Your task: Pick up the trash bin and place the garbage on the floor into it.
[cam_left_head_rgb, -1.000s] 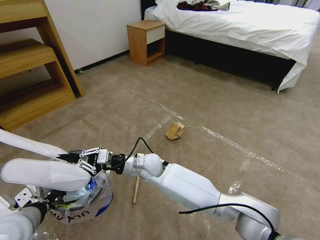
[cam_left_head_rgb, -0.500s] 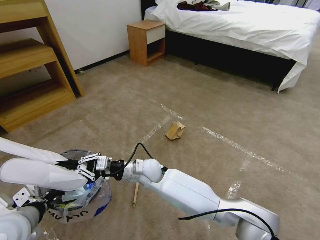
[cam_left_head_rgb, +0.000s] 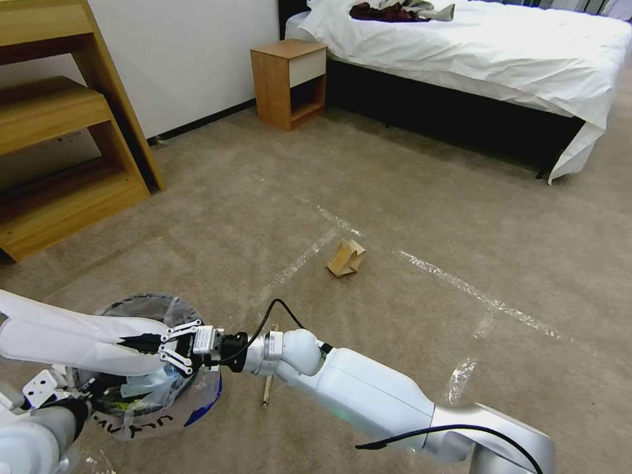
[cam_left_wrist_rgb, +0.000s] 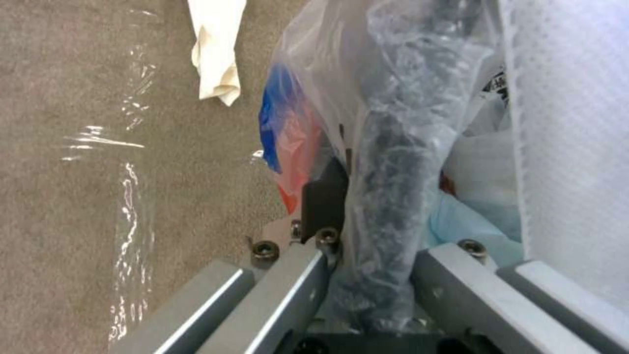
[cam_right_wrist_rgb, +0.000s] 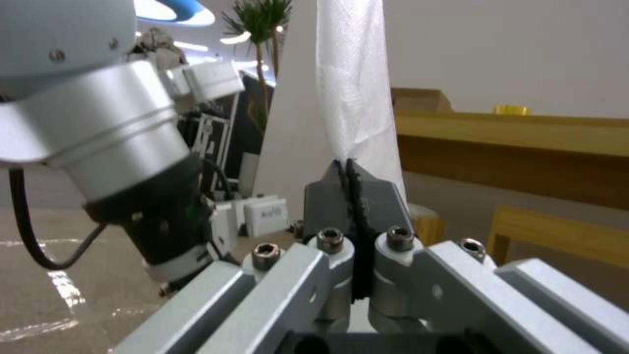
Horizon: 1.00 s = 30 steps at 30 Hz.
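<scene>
The trash bin [cam_left_head_rgb: 141, 385], a small dark bucket lined with a clear bag with black lettering and a blue patch, is at the lower left. My left gripper [cam_left_head_rgb: 92, 395] is shut on its rim [cam_left_wrist_rgb: 386, 196]. My right gripper [cam_left_head_rgb: 135, 342] is shut on a flat white slipper [cam_left_head_rgb: 66, 336], held over the bin's mouth; the pinch [cam_right_wrist_rgb: 345, 172] on the white fabric [cam_right_wrist_rgb: 354, 98] shows in the right wrist view. On the floor [cam_left_head_rgb: 395, 197] lie folded brown cardboard [cam_left_head_rgb: 345, 258], a thin wooden stick [cam_left_head_rgb: 268, 385] and crumpled white paper [cam_left_wrist_rgb: 216, 54].
A wooden shelf unit [cam_left_head_rgb: 59, 145] stands at the left, a nightstand [cam_left_head_rgb: 289, 82] and a white bed [cam_left_head_rgb: 487, 59] at the back. Dark red and grey clothes [cam_left_head_rgb: 395, 11] lie on the bed. Shiny tape strips [cam_left_head_rgb: 461, 283] cross the carpet.
My right gripper has come down with the white slipper, from above the bin to just over its mouth. The bin and left gripper have stayed put.
</scene>
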Available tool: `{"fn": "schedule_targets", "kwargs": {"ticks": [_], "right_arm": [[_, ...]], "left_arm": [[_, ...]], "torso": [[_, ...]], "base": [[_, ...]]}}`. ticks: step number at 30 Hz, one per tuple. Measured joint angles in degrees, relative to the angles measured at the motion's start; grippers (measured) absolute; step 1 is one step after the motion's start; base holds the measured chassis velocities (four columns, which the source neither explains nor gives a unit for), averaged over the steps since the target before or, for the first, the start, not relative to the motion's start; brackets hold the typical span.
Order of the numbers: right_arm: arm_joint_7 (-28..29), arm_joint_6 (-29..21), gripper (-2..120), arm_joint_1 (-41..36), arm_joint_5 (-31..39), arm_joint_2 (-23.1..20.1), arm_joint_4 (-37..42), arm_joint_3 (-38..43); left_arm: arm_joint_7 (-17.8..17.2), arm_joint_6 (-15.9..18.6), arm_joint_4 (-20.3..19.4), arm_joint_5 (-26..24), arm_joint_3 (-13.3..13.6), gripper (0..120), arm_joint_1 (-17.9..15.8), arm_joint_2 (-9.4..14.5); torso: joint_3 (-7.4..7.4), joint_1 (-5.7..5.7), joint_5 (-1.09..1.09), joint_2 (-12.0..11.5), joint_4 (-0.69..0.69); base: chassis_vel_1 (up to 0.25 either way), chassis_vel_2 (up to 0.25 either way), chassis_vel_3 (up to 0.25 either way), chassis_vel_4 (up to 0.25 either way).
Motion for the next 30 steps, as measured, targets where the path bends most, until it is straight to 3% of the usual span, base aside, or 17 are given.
{"fn": "schedule_targets", "kwargs": {"ticks": [14,30], "right_arm": [[-1.63,1.8,0,-0.62,-0.65,2.6,-10.42,-0.44],[-1.19,1.87,0,-0.39,-0.94,3.81,-12.71,-1.53]], "left_arm": [[-0.01,-0.01,-1.32,0.18,0.37,0,0.33,-0.7],[0.35,0.01,-2.25,1.61,1.21,0,0.94,-1.5]], "torso": [[0.0,0.0,0.0,0.0,0.0],[0.0,0.0,0.0,0.0,0.0]], "base": [[0.0,0.0,0.0,0.0],[0.0,0.0,0.0,0.0]]}}
